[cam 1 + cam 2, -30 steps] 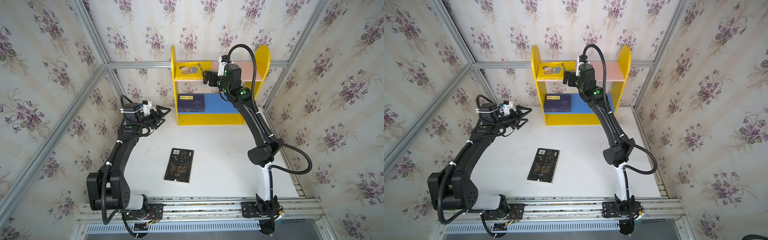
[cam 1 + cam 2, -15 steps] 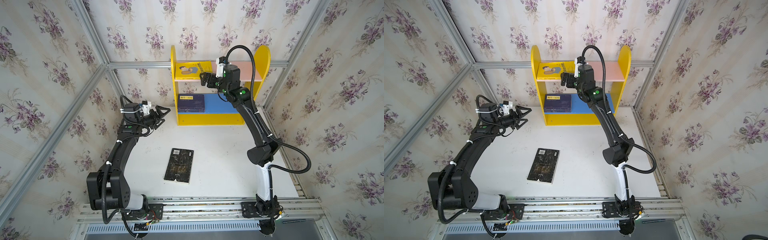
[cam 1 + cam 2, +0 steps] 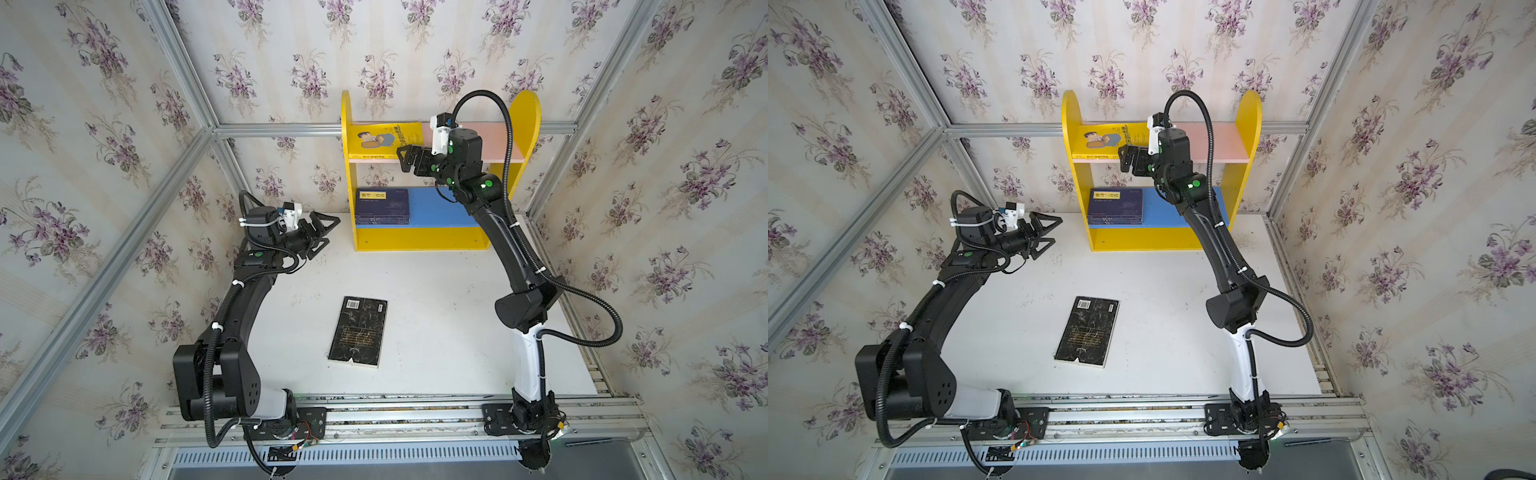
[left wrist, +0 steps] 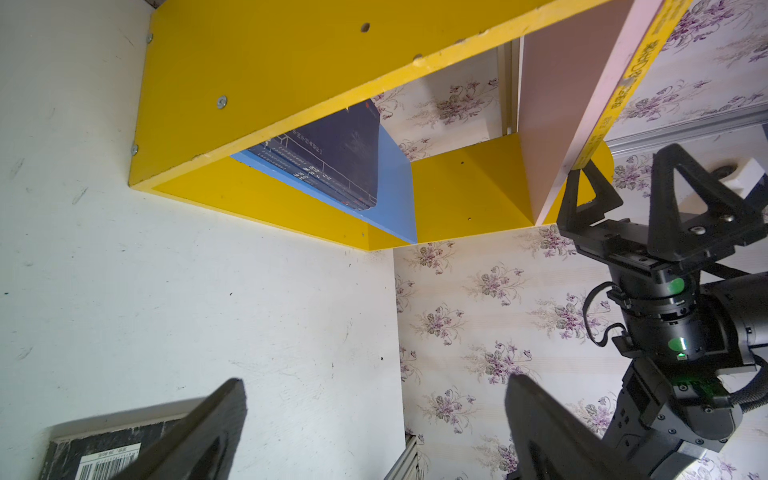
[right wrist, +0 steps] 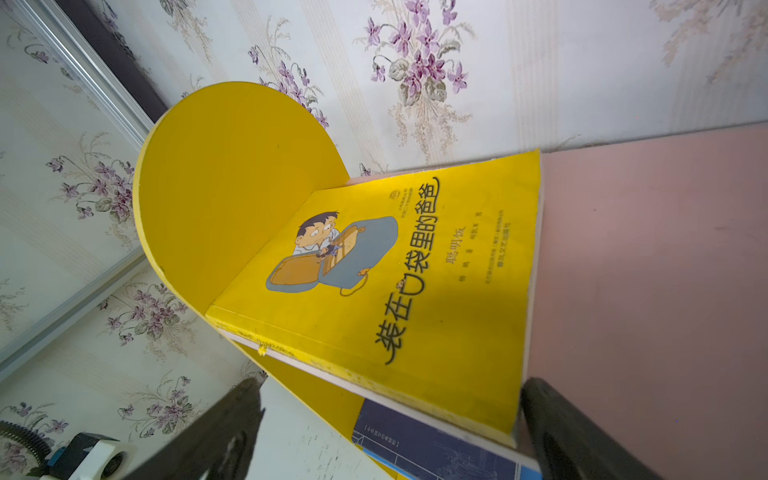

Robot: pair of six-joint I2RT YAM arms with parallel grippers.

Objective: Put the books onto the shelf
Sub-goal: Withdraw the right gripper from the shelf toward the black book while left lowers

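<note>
Table: you see a white top walled in by flowered wallpaper, with both arm bases on the rail at the near edge.
Shelf: it stands upright at the far edge against the back wall. You have yellow sides, a pink upper board and a blue lower board.
Black book: it lies flat on the table between the two arms, barcode side up, well apart from the shelf. It is the only book you see off the shelf.
Navy stack: these books lie flat, piled at the left end of the blue lower board. You cannot count them exactly from the edges.
Yellow book: it lies flat, cover up, on the pink upper board, against the left side panel.
Right gripper: your jaws are spread wide and hold nothing. It is raised at the front edge of the pink board, just beside the yellow book's near corner; contact cannot be told.
Left gripper: your jaws are spread wide and empty. It hangs above the table just left of the shelf's base, pointing toward it.
</note>
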